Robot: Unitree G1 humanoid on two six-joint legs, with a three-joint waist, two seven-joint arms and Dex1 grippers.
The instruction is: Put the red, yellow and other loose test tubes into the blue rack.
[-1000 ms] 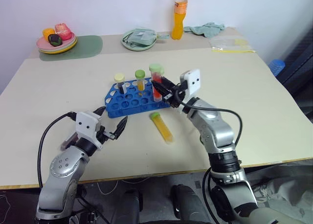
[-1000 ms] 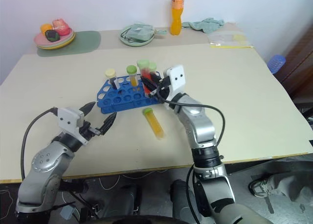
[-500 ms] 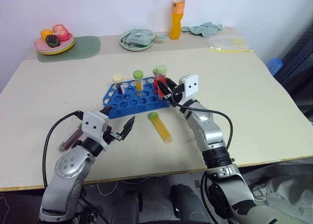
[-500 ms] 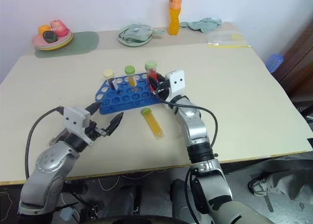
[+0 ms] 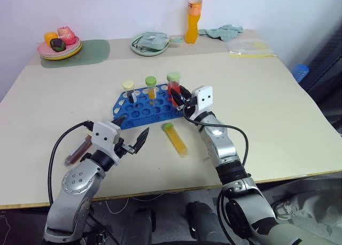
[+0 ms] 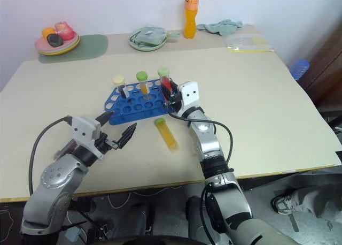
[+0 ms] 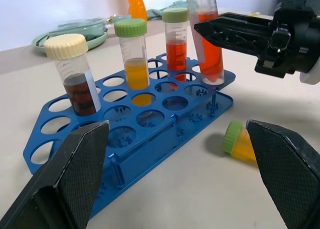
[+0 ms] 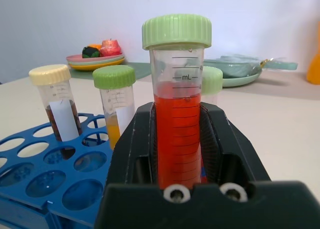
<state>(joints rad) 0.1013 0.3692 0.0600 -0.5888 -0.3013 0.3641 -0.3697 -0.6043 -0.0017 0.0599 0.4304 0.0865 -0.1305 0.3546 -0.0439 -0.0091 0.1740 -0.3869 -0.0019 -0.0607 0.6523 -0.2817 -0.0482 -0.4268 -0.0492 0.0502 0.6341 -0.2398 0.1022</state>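
Tube and hole are the whole matter here: the right gripper (image 5: 180, 99) is clamped on a red tube (image 7: 207, 44) with a light green cap, holding it upright, its long axis straight up and down, over the corner of the blue rack (image 5: 143, 110) nearest that arm. From the left wrist view the tube's bottom looks to be at or just inside a corner hole, but I can't tell whether it is seated. The black fingers (image 8: 131, 154) grip it at mid-height, with the cap well clear above them.

Three tubes already stand upright along the rack's far row — a dark one with a pale yellow cap (image 7: 76, 75), a yellow-orange one with a green cap (image 7: 133, 59), and another red one (image 7: 176, 39) just behind the held tube.

One yellow tube (image 5: 176, 139) lies loose on the table (image 5: 278, 111), on its side, just in front of the rack. Its long axis runs roughly front to back, green cap toward the rack, bottom toward the robot. It lies between the two arms. The left gripper (image 5: 130, 137) hovers low beside the rack's near edge, jaws spread wide and empty, with the tube off to its right. I'd judge either arm could take it, but the left is the free one.
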